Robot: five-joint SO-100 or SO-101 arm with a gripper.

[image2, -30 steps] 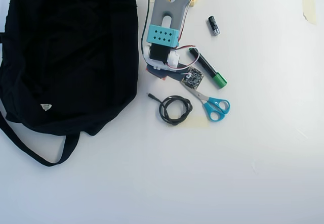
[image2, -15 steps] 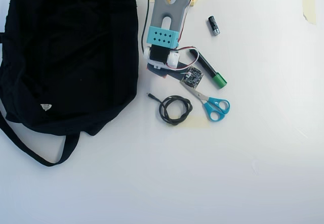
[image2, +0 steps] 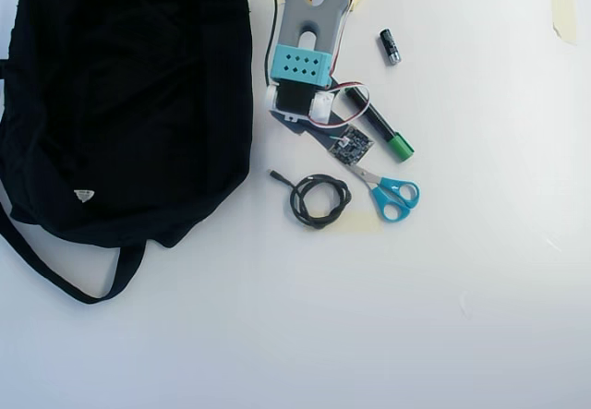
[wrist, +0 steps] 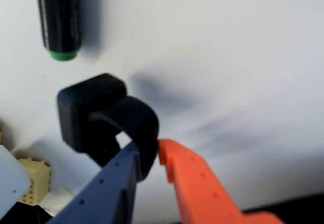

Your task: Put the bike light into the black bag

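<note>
Between the jaws, in the wrist view, the strap loop of the light (wrist: 104,120) is being pinched: the blue finger is sitting on one side of the ring, the orange finger on the other, so the gripper (wrist: 147,155) is clamping the light by its loop. The blocky body is hanging off to the left of the fingertips, and whether it is off the table (wrist: 243,57) is hard to tell from here. Just above it the marker (wrist: 58,19) is lying with its green end pointing toward the light.

In the overhead view the light itself is hiding under the arm's wrist, so its place there is only implied, near the gripper (image2: 314,132). Compared with the views from a second ago, the wrist has drawn back slightly toward the arm's base and is sitting higher in the picture, and the scissors (image2: 388,190) are showing less of their blades. I judge this as the lift beginning with the grasp made.

The cable (image2: 317,199), the scissors and the small cylinder (image2: 390,46) are lying untouched. The bag (image2: 125,95) is lying well to the left in the overhead view, so the carry across is not yet done.
</note>
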